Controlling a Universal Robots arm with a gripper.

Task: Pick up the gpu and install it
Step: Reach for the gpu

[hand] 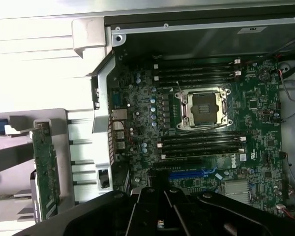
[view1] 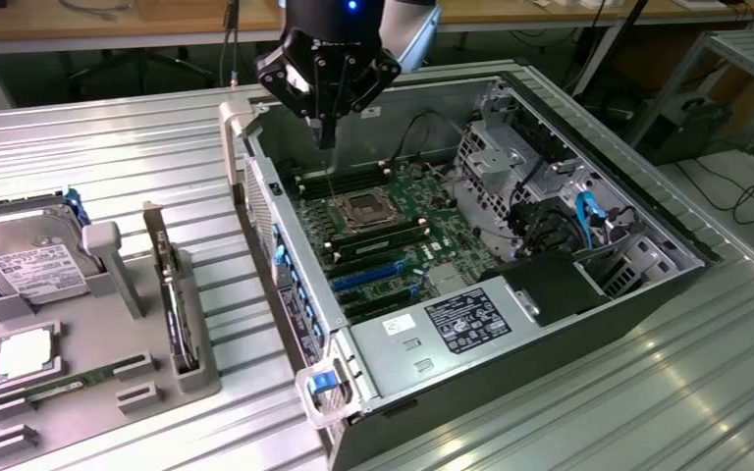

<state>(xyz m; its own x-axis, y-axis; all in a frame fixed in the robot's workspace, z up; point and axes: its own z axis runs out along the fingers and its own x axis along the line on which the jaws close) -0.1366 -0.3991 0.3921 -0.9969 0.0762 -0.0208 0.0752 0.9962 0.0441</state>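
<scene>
While the black robot gripper [view1: 326, 142] hangs over the open dark-grey computer case [view1: 573, 343], its two fingers [view1: 325, 126] are pressed tight together and carry nothing. Directly below the fingertips lies the green motherboard [view1: 443, 231], and the nearest part to them is the square silver-framed processor socket [view1: 360, 209] with long black memory slots [view1: 331, 182] on either side of it. No part of the board touches the fingers.

The gpu [view1: 172, 285], a thin flat rectangular circuit card, is well apart from the fingers, outside the case wall toward the exterior view's left. It stands upright on its long edge in a slot of the grey plastic holder tray [view1: 89, 412], untouched. In the wrist view the gpu [hand: 45, 172] shows a brownish-green face beside the tray [hand: 10, 152], with the gripper [hand: 159, 196] over the motherboard [hand: 255, 128] and the socket [hand: 204, 109].

Further from the fingers than the gpu, a boxy silver hard drive with a white label [view1: 30, 260] and a slim green memory stick [view1: 70, 385] sit in the same tray. Case and tray both rest on a ribbed silver metal table [view1: 115, 157].
</scene>
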